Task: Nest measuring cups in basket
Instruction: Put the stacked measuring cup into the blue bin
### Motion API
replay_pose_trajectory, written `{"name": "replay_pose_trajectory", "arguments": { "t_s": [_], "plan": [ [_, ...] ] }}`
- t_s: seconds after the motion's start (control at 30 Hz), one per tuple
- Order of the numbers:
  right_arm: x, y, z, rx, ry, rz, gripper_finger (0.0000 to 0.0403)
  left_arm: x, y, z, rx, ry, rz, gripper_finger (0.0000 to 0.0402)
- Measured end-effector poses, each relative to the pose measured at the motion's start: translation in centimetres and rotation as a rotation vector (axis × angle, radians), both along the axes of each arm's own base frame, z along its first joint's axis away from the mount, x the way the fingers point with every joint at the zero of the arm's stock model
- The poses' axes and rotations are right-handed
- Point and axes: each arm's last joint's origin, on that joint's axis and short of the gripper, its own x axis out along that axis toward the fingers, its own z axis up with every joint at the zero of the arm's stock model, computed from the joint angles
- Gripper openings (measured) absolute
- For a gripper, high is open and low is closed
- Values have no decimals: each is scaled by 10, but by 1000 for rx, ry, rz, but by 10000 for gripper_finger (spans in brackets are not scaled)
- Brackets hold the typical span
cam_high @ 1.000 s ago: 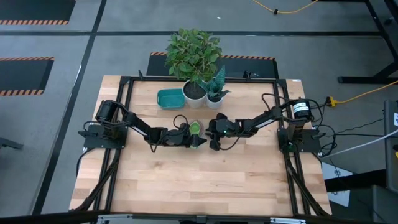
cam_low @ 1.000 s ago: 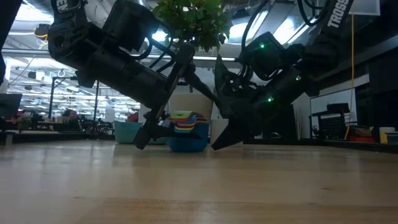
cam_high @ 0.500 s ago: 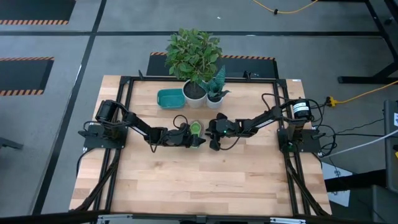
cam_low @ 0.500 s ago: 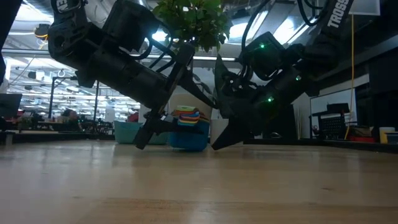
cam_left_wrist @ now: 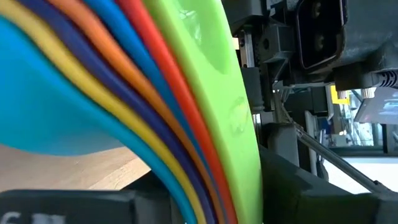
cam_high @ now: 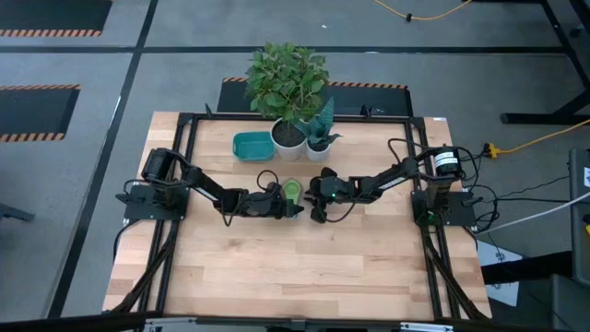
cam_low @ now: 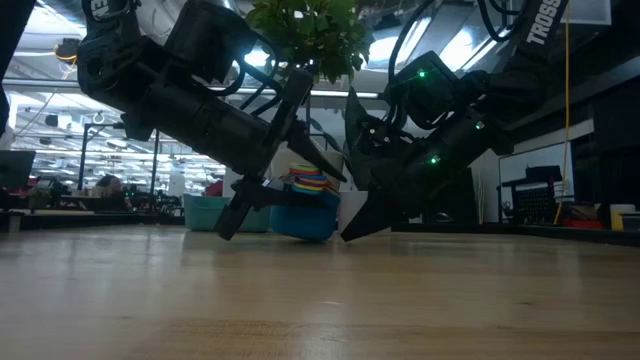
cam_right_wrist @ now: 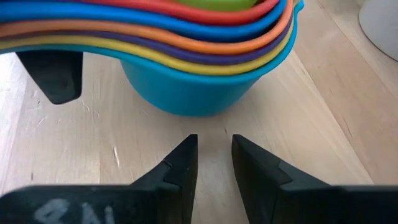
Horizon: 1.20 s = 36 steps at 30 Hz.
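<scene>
The measuring cups [cam_low: 305,205] are nested in one stack at the table's middle, green cup [cam_high: 291,190] on top and the big light blue cup [cam_right_wrist: 186,87] at the bottom. My left gripper [cam_high: 282,205] reaches in from the left and is shut on their stacked handles. My right gripper [cam_right_wrist: 214,155] stands just right of the stack, low over the wood, its fingers a little apart with nothing between them. The teal basket [cam_high: 252,145] rests on the table at the far side, left of the plant pots. My left gripper pinches the stacked handles [cam_left_wrist: 186,124] of the nested cups, all layers together, one finger [cam_right_wrist: 59,74] under them and one above. It comes slanting down from the table's left. The stack is tilted, and the light blue cup's bottom [cam_low: 305,235] is at the tabletop.
Two white plant pots [cam_high: 289,136] [cam_high: 320,143] with leafy plants stand at the far middle, right beside the basket. A black frame [cam_high: 184,124] runs around the table's edges. Bare wood [cam_high: 295,267] lies toward the near edge.
My left gripper has shut on the cups' stacked handles. The stack, flat on the table a second ago, has tipped: its handle side has come up while the bottom cup stays down at the wood. My right arm has kept still.
</scene>
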Motion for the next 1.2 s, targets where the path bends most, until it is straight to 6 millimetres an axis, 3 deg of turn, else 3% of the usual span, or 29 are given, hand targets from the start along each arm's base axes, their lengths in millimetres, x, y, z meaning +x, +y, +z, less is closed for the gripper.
{"name": "replay_pose_trajectory", "arguments": {
  "t_s": [0.37,0.8,1.2],
  "plan": [
    [0,0,0,0,0,0,104,0,0,0,12,2,-5,82],
    [-3,0,1,-22,46,20,104,2,0,4,31,-39,-15,82],
    [-24,0,39,-39,143,36,104,-3,0,25,70,-118,-40,82]
  ]
}}
